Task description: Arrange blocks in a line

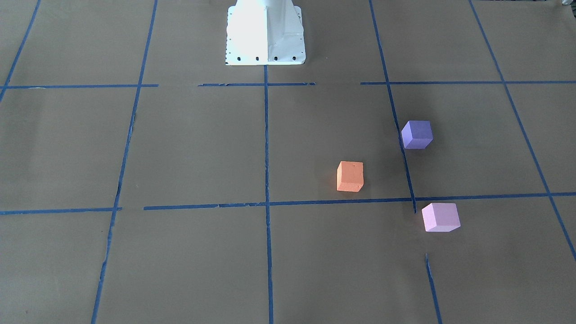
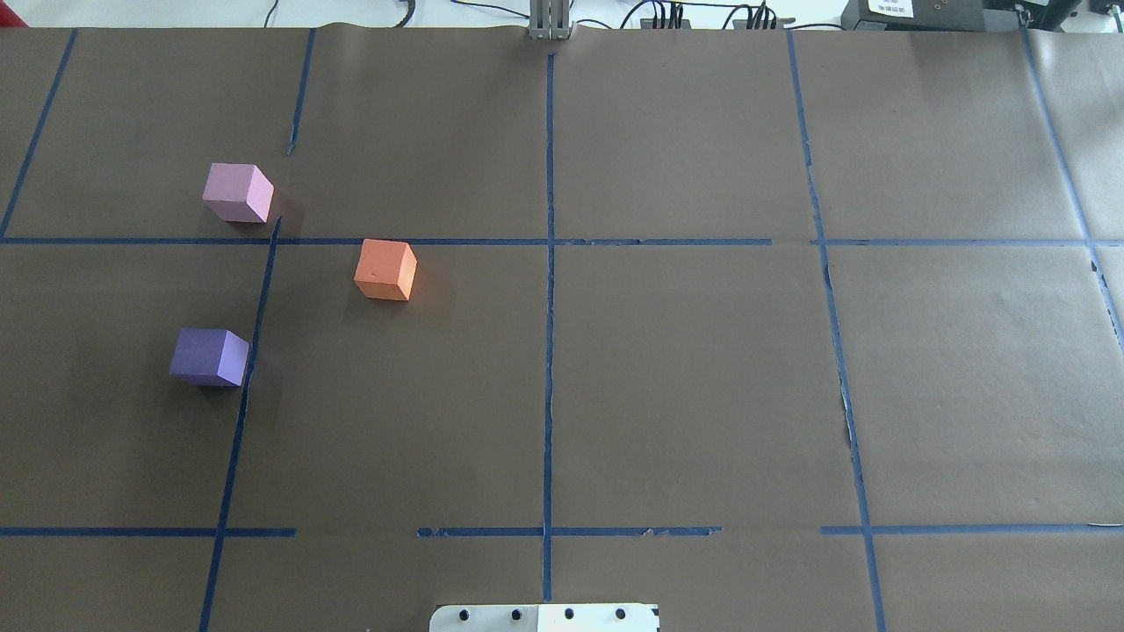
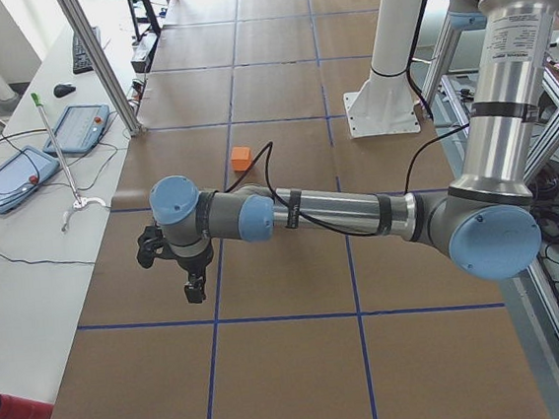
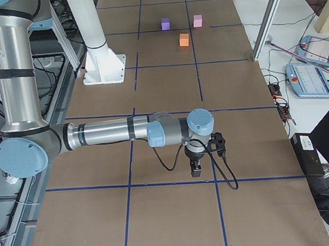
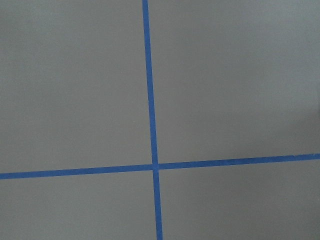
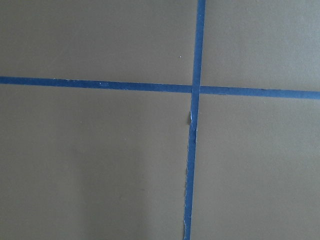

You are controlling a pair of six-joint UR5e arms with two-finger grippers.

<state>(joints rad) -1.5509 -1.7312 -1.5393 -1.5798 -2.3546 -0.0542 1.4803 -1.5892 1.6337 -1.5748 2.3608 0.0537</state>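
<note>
Three cubes lie apart on the brown paper on the robot's left half. The orange block (image 2: 385,269) (image 1: 350,176) is nearest the centre line. The violet-purple block (image 2: 209,356) (image 1: 417,134) is closer to the robot. The pale pink block (image 2: 237,192) (image 1: 440,217) is farthest from the robot. They form a triangle, not a line. My left gripper (image 3: 196,287) hangs over bare paper far from the blocks, seen only in the exterior left view; I cannot tell its state. My right gripper (image 4: 196,168) hangs at the opposite table end; I cannot tell its state. Both wrist views show only paper and tape.
Blue tape lines (image 2: 550,263) divide the paper into squares. A white post stands at the table's middle edge. A side table holds control pendants (image 3: 78,127) and a red cylinder (image 3: 17,410); an aluminium post (image 3: 97,59) stands beside them.
</note>
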